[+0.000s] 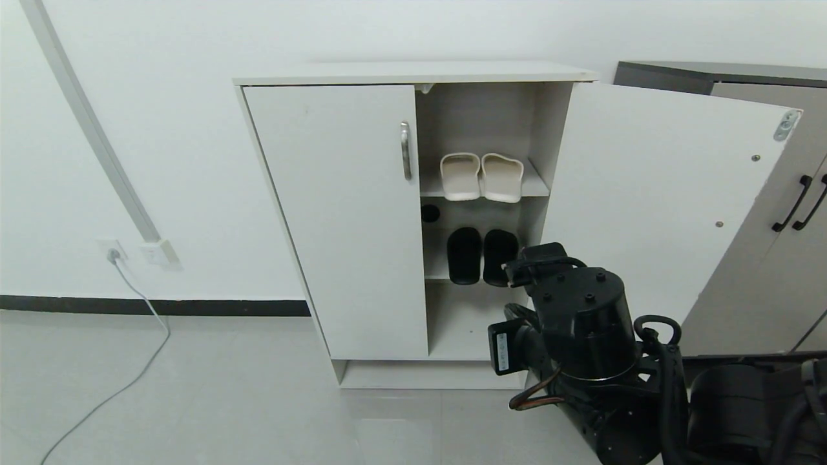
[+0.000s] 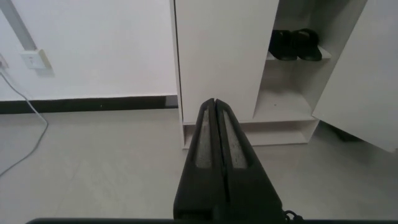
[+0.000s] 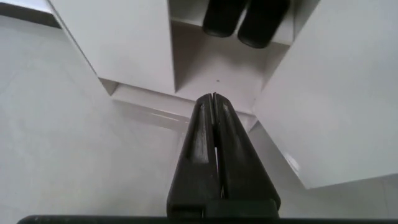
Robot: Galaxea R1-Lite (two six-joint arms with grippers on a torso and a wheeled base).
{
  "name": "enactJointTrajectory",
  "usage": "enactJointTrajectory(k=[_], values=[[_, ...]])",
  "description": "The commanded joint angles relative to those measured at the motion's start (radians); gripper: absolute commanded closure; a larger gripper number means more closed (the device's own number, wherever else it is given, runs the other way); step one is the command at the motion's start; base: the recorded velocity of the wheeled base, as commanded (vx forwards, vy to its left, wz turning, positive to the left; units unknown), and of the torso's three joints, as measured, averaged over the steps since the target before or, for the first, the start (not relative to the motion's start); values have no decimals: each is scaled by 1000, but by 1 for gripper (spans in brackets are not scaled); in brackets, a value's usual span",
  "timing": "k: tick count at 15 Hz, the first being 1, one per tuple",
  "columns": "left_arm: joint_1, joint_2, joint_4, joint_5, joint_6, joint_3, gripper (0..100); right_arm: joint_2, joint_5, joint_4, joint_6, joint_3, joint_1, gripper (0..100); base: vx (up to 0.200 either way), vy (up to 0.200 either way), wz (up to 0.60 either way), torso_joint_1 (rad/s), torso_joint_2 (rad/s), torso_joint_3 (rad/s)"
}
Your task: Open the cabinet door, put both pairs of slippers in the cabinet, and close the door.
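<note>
The right gripper (image 3: 214,99) has its two fingers pressed flat together with nothing between them. It hangs low in front of the cabinet's open right half, just near of the bottom compartment. The left gripper (image 2: 214,103) is likewise clenched on nothing, held farther back and to the left, facing the closed left door (image 1: 336,219).

Beyond the right arm (image 1: 581,316), the black slippers (image 1: 482,256) lie side by side on the middle shelf. The beige slippers (image 1: 481,176) sit as a pair on the shelf above them. The right door (image 1: 652,194) stands swung wide open, out to the right of the cabinet (image 1: 413,73) and across the front of a grey cupboard (image 1: 775,271).

Judging by this, opening the door and stowing both pairs are done, and only shutting the right door is left. That likely calls for the right arm to get onto the outer face of the panel and push it left and away until it meets the frame.
</note>
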Motion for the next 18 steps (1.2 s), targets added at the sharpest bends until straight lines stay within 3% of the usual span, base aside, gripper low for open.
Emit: enactJointTrajectory(k=[1, 4, 7, 18], values=[[0, 1, 0, 0, 0, 0, 100, 1, -2, 0, -1, 1, -2, 100, 0, 0, 0, 0, 0, 0], [0, 1, 0, 0, 0, 0, 100, 1, 0, 0, 1, 1, -2, 100, 0, 0, 0, 2, -38, -35], [0, 1, 0, 0, 0, 0, 100, 1, 0, 0, 1, 1, -4, 100, 0, 0, 0, 12, -203, -315], [0, 1, 0, 0, 0, 0, 100, -4, -3, 0, 1, 7, -5, 100, 0, 0, 0, 105, -480, -345]])
